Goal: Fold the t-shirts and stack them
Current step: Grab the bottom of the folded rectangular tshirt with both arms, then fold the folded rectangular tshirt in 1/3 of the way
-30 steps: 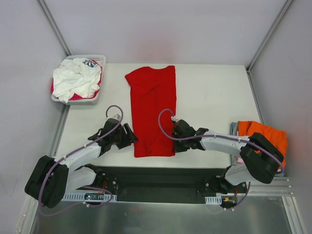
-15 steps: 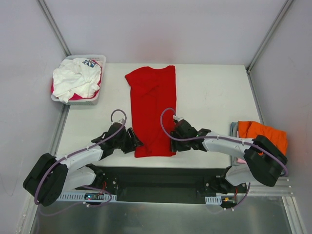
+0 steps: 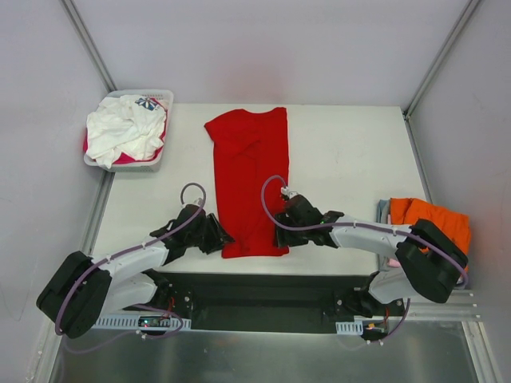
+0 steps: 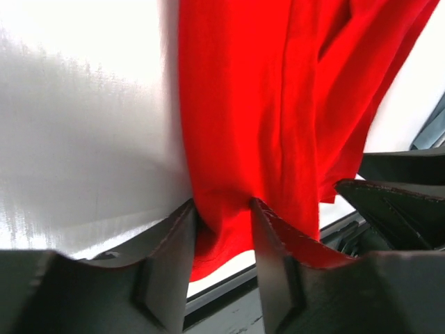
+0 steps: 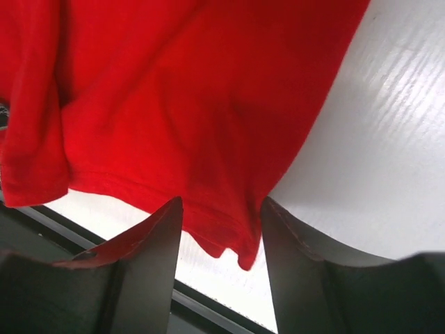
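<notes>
A plain bright red t-shirt (image 3: 249,175) lies folded into a long strip down the middle of the white table (image 3: 351,159). My left gripper (image 3: 222,237) is at its near left hem corner. In the left wrist view the jaws (image 4: 222,209) stand narrowly apart, with red cloth (image 4: 278,104) bunched between them and touching both fingers. My right gripper (image 3: 281,237) is at the near right hem corner. In the right wrist view it (image 5: 221,209) is open, with the hem corner of the shirt (image 5: 174,90) lying loose between the fingers.
A white slotted basket (image 3: 164,97) at the far left holds a crumpled white printed shirt (image 3: 124,128) over something magenta. An orange shirt (image 3: 431,219) lies on a blue-grey one at the right edge. The table's near edge runs close to both grippers.
Both grippers have moved only a little and sit at the shirt's two hem corners. The shirt has not moved.
</notes>
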`<action>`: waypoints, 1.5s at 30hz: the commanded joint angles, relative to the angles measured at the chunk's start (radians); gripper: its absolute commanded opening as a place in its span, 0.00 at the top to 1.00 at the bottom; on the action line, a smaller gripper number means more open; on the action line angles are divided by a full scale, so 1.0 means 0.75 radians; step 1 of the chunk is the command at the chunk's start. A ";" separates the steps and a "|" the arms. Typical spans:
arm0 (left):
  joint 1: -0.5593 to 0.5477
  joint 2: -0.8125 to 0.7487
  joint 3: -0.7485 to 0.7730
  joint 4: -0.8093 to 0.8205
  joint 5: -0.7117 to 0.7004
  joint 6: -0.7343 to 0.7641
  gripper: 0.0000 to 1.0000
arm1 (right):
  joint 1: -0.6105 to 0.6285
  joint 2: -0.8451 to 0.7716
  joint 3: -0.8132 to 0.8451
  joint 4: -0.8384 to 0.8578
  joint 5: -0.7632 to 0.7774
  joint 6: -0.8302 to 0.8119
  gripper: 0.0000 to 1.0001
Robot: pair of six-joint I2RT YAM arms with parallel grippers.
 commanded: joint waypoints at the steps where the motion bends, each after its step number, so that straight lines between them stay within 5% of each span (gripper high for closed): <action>1: -0.029 0.101 -0.106 -0.375 -0.096 0.046 0.74 | 0.002 0.062 0.000 0.009 -0.070 0.003 0.58; 5: -0.032 0.102 -0.082 -0.373 -0.108 0.058 1.00 | 0.004 0.065 0.008 -0.030 -0.060 0.001 0.95; 6: -0.032 0.095 -0.076 -0.375 -0.108 0.060 1.00 | 0.004 0.040 0.008 -0.040 -0.046 0.001 0.99; 18: -0.032 -0.164 0.061 -0.424 -0.225 0.042 1.00 | 0.000 -0.191 0.071 -0.093 0.024 -0.075 0.99; 33: 0.173 0.293 0.717 -0.363 -0.374 0.357 1.00 | -0.175 0.025 0.390 0.028 0.067 -0.195 0.99; 45: 0.316 0.774 1.164 -0.338 -0.331 0.490 1.00 | -0.380 0.438 0.754 0.068 0.045 -0.198 0.99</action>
